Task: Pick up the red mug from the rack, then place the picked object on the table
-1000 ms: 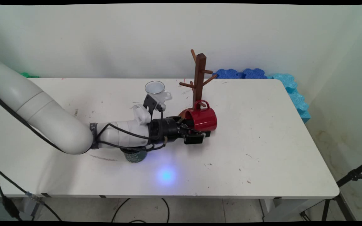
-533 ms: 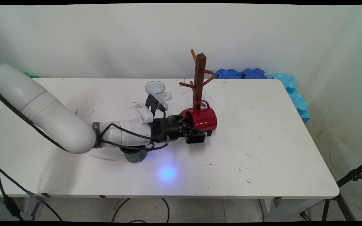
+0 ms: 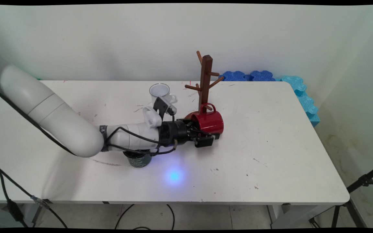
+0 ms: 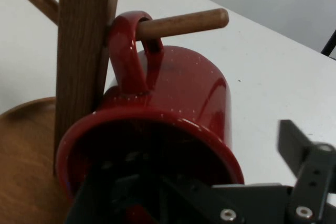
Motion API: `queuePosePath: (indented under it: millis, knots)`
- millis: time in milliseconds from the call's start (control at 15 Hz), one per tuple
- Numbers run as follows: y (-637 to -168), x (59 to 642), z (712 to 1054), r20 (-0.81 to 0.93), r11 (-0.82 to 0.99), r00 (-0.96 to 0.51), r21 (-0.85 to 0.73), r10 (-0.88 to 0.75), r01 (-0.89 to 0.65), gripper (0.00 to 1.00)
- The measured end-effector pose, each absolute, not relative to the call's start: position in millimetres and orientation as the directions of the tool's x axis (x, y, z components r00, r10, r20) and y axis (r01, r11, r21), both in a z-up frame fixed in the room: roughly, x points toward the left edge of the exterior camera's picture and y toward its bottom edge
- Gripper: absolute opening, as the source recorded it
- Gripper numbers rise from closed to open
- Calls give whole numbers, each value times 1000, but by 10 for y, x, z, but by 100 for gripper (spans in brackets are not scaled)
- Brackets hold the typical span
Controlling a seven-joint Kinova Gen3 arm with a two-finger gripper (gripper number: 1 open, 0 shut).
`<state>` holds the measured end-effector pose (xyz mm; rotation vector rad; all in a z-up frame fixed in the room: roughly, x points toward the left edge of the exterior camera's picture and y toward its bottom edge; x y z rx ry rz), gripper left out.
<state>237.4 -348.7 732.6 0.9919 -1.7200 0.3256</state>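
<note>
Where readable: no txt; gripper (image 3: pixel 206 136) open, red mug (image 3: pixel 209 122).

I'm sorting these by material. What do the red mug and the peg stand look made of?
The red mug: probably enamelled metal, going by its glossy coat with fine pale speckles and thin rolled rim; glazed ceramic is possible. The peg stand: wood, with visible brown grain, a matt finish and round dowel pegs.
</note>
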Motion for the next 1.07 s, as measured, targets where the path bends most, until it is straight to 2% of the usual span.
queuePosePath:
  millis: [1067]
  knots:
    - [-3479, 2322, 7413, 892, 643, -90, 245, -442, -726, 0]
